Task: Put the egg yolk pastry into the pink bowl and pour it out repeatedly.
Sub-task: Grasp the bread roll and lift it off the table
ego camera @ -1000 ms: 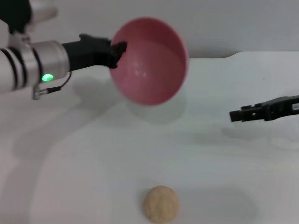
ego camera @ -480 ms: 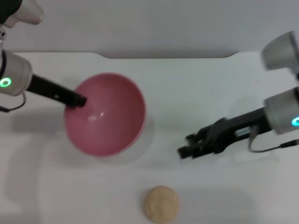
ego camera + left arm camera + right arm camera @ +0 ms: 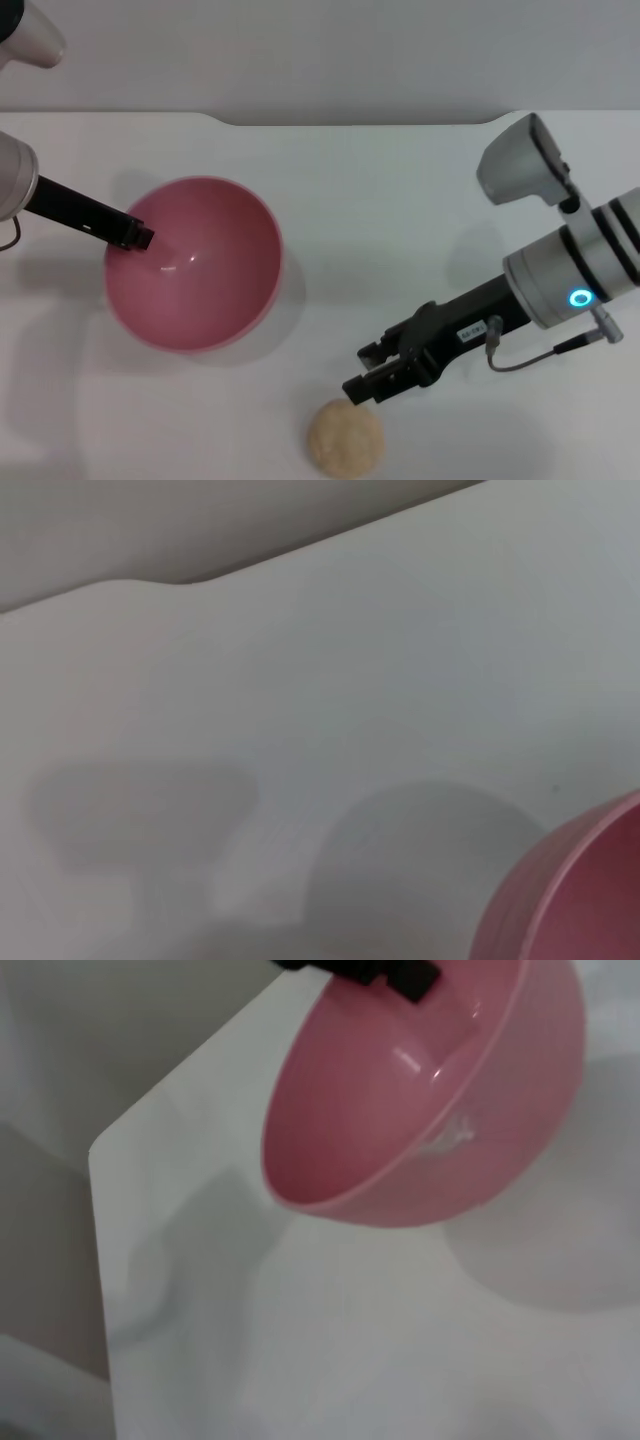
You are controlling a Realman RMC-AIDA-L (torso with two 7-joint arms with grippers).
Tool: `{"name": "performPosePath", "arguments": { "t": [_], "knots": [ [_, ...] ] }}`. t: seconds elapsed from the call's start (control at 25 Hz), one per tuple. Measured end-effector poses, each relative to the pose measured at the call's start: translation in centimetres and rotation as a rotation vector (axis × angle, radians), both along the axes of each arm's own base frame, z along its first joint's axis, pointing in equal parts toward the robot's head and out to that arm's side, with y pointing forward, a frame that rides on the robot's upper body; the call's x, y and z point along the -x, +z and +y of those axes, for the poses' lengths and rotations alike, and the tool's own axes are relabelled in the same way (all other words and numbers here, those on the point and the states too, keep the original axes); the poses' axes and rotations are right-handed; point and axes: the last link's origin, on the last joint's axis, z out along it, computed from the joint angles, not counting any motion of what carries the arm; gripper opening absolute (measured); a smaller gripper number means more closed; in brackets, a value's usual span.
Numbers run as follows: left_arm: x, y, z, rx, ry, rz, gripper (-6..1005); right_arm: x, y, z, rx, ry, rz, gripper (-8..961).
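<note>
Your egg yolk pastry [image 3: 344,438] lies alone on the white table [image 3: 400,220], close to the near edge and partly cut off by the head view's lower border. Just above it, your right gripper [image 3: 368,377] points down toward the ball without touching it; its fingers are parted. Well to the left, your left gripper [image 3: 138,238] is clamped on the left rim of the pink bowl [image 3: 195,265], mouth up. Bare tabletop lies between bowl and pastry, and the table's far edge runs behind both.
</note>
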Motion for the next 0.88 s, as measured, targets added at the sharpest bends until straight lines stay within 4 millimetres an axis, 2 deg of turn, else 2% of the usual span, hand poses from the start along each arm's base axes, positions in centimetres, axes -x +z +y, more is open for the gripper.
{"name": "performPosePath", "arguments": {
  "t": [0.56, 0.88],
  "knots": [
    [-0.4, -0.2, 0.3, 0.002, -0.022, 0.007, -2, -1.1, -2.4, -1.4, 0.06, -0.001, -0.083, 557],
    [-0.7, -0.5, 0.3, 0.015, -0.031, 0.013, -2, -0.2, -3.8, -1.7, 0.055, 0.033, -0.079, 542]
  ]
}}
